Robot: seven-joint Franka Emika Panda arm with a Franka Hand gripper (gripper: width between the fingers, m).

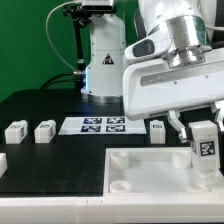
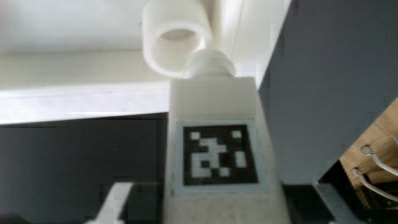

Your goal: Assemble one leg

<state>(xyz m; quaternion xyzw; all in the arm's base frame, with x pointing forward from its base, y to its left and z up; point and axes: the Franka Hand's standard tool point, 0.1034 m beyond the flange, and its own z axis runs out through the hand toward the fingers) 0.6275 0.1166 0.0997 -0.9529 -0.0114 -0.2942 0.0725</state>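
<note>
My gripper [image 1: 203, 128] is shut on the leg [image 1: 205, 146], a small white post with a black-and-white tag, and holds it upright at the exterior view's right, over the near right corner of the white tray [image 1: 140, 170]. In the wrist view the leg [image 2: 217, 120] fills the middle between my fingers [image 2: 128, 198]. Its narrow tip points at the tray's round corner socket [image 2: 175, 40] and is just beside it. I cannot tell whether the tip touches the tray.
Three more white legs lie on the black table: two [image 1: 14, 130] [image 1: 44, 130] at the exterior view's left, one [image 1: 157, 130] behind the tray. The marker board [image 1: 103, 125] lies between them. The arm's base [image 1: 103, 60] stands at the back.
</note>
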